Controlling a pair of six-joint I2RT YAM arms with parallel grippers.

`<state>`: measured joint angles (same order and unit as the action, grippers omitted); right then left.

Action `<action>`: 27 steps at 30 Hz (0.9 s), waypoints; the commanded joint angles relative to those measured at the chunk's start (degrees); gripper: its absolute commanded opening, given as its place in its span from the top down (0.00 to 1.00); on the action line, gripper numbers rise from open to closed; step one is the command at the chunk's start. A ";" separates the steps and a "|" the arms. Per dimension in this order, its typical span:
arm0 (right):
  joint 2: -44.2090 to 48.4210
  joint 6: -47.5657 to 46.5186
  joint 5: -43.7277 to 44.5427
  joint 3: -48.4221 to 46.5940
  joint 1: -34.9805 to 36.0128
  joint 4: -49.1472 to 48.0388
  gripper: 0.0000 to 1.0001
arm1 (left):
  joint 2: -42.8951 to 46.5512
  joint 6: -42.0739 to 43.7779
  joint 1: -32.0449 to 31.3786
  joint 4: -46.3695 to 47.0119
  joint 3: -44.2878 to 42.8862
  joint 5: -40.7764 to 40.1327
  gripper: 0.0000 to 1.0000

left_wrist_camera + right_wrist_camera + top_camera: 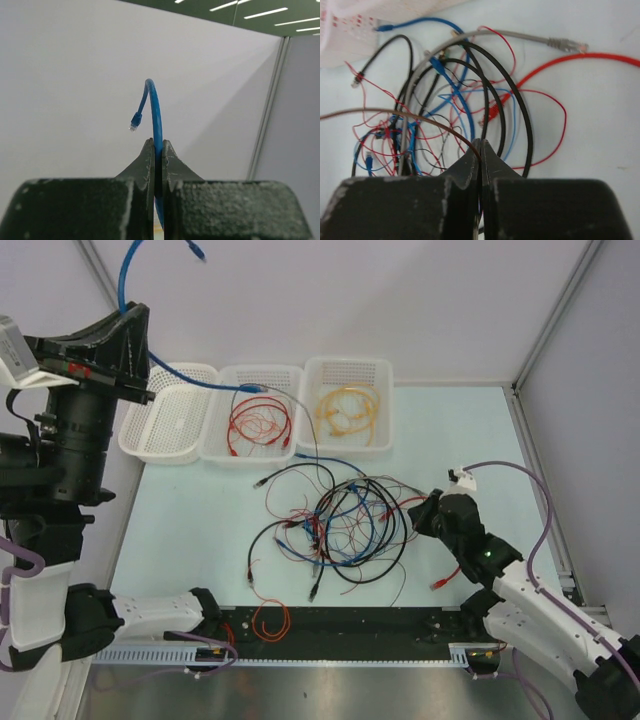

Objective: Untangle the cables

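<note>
The left gripper (157, 145) is raised high at the far left of the table (470, 430), its jaws pressed together on a blue cable (156, 107). Above the fingers the cable arches over and ends in a small clear plug (134, 123) hanging free in the air. In the top view its lower run slopes down across the empty left basket (170, 430) towards the middle basket (215, 445), which holds thin red wires (260, 422). The right basket (385, 410) holds yellow-orange cables (347, 405). The main tangle of cables (345, 520) lies on the table in front of the baskets, with black loops wound through red and blue strands. The right gripper (481, 144) is low at the right edge of that tangle with its jaws closed. A thin dark-red wire (395, 112) runs right up to the tips, but I cannot tell whether it is pinched between them. Beyond the fingers lie a grey cable (520, 36) with a plug end and a thicker red cable (600, 56). A small orange coil (270, 620) lies apart at the near edge, between the arm bases. A white tag (461, 477) on the right arm's purple hose is too small to read.
</note>
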<state>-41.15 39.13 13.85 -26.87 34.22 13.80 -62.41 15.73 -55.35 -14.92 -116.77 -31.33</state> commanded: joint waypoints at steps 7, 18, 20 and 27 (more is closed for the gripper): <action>-3.33 4.20 -7.08 4.46 -4.60 -1.24 1.00 | -5.61 4.75 0.25 3.05 -8.39 1.81 1.00; 3.96 -0.99 -9.45 6.92 0.32 -4.14 1.00 | -2.98 7.82 0.25 5.07 4.34 -4.52 1.00; 4.14 -2.30 -10.50 6.39 1.46 -4.22 1.00 | -4.02 9.85 1.03 5.78 7.77 -8.20 1.00; -2.63 -12.50 -18.51 2.88 17.08 -6.86 1.00 | -8.08 -0.95 9.65 -3.89 10.77 -4.97 1.00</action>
<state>-41.32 33.10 0.14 -20.34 43.99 9.67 -68.93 20.25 -48.71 -14.09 -108.42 -37.26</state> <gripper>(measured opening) 0.010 0.029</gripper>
